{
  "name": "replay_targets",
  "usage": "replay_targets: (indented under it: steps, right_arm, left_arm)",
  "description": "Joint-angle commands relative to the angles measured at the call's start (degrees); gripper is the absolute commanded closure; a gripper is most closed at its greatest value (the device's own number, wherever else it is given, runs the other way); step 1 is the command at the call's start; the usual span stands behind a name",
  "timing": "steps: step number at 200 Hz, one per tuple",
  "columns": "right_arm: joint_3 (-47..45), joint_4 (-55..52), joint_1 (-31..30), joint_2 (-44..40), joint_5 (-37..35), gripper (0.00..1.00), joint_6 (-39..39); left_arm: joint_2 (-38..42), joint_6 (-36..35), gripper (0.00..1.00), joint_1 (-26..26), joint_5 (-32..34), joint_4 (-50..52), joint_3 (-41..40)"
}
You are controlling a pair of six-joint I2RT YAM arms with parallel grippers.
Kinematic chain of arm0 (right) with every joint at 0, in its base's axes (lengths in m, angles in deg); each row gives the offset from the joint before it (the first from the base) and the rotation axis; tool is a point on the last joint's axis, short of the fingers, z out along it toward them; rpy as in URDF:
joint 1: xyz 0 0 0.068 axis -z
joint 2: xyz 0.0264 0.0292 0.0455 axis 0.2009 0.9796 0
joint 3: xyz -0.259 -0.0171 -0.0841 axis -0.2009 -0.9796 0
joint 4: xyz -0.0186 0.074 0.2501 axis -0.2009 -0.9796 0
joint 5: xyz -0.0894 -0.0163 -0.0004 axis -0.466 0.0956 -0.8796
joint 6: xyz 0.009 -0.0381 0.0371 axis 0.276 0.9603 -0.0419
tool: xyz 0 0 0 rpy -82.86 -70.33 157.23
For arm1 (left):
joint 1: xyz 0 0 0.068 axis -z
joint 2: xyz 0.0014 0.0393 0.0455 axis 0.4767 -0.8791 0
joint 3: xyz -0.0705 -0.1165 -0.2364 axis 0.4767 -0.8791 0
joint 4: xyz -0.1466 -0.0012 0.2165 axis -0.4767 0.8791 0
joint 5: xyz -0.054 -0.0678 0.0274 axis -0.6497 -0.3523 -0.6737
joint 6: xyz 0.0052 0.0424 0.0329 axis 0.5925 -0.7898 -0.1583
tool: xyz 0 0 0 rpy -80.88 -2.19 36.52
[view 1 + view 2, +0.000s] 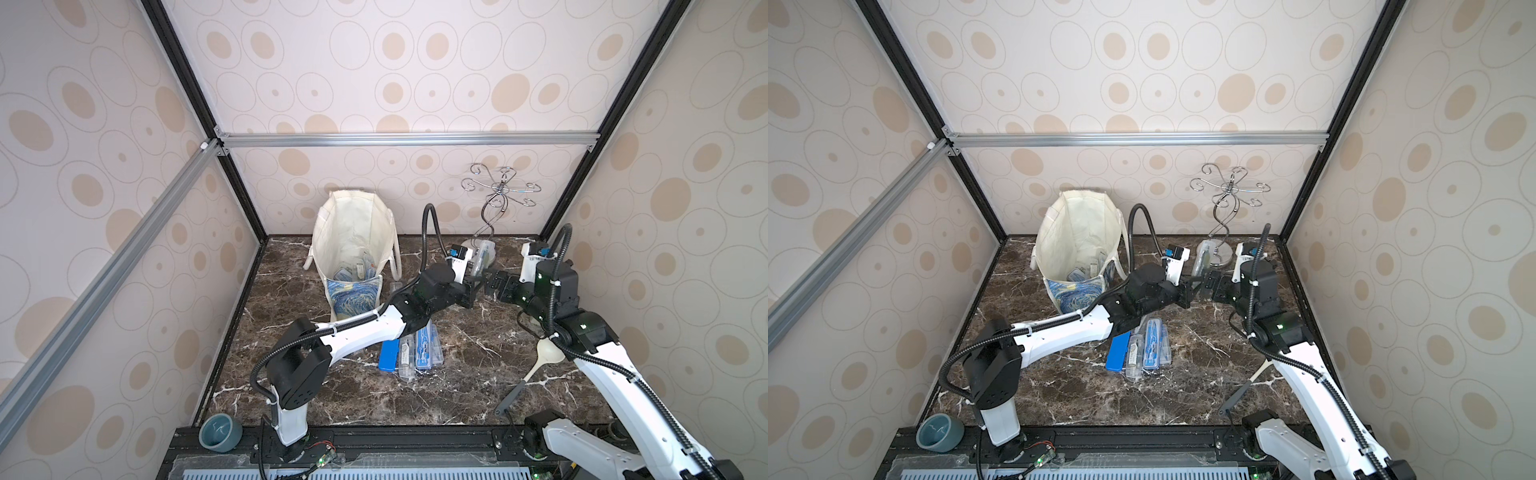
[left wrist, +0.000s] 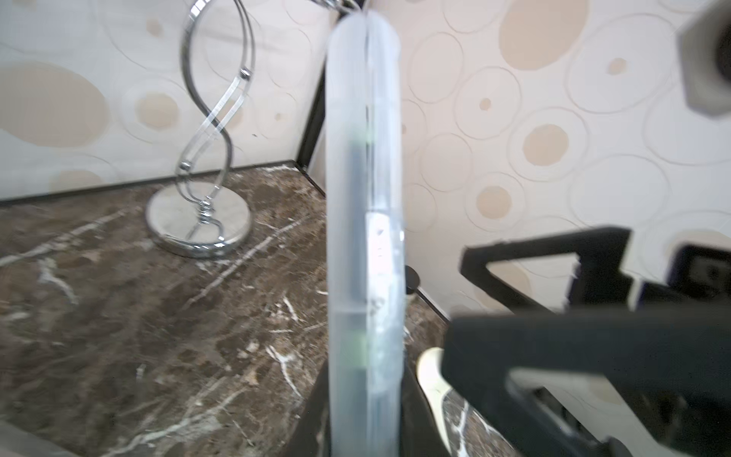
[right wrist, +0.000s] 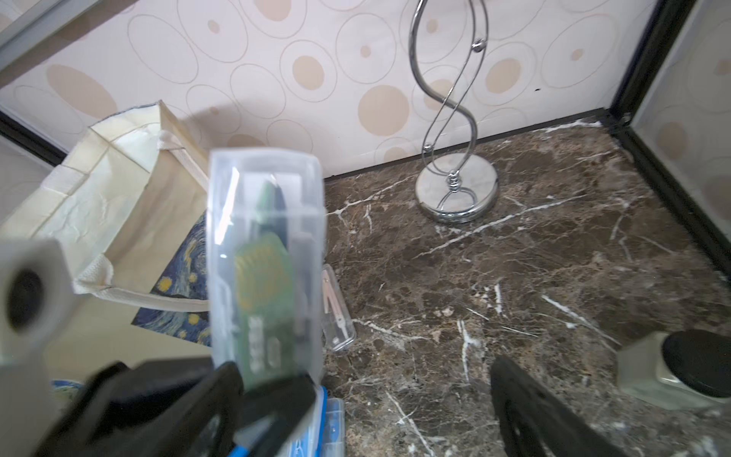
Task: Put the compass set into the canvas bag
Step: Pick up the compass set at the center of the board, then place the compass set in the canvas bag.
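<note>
One cream canvas bag (image 1: 332, 224) stands open, cases inside. In front of it lie several flat plastic cases (image 1: 406, 361), one blue. Right of the bag, the left pincer (image 1: 478, 274) clamps one clear compass case (image 1: 484, 251) upright; the right pincer (image 1: 491, 286) gapes empty beside it, near one curly chrome stand (image 1: 494, 195).

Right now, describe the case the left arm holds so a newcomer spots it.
Find the chrome spiral stand at the marble table's far right corner. Close by, the left arm's fingers hold a translucent compass case on end, green card inside. Only this case is raised and upright; the others lie flat on the table or sit in the canvas bag.
</note>
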Motion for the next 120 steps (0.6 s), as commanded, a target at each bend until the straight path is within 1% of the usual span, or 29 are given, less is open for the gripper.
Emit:
replay_targets:
  steps: [1,22,36,63,92,120]
  right_arm:
    - [-2.69,-0.4,0.31,-3.2,-1.99,0.0,1.93]
    - [-3.98,0.29,0.31,-4.84,0.71,0.0,2.75]
    - [-4.45,-0.04,0.31,-4.34,2.15,0.0,3.0]
    - [-4.75,-2.13,0.27,-0.03,4.29,0.0,3.42]
    - [-6.12,-0.81,0.19,4.7,10.99,0.0,2.7]
    - [-7.55,2.05,-0.48,8.41,13.99,0.0,0.96]
  left_arm:
    - [0.35,-4.83,0.85,-2.92,7.87,12.95,6.49]
    - [2.8,-6.02,0.85,-5.86,9.29,15.63,7.54]
    - [5.41,-7.15,0.84,-7.87,11.68,16.63,7.56]
    - [10.84,-8.21,0.83,-12.21,16.86,19.08,6.29]
    - [16.61,-7.37,0.82,-18.01,19.3,21.62,2.42]
    - [18.78,-7.48,0.81,-22.98,20.53,25.03,-0.64]
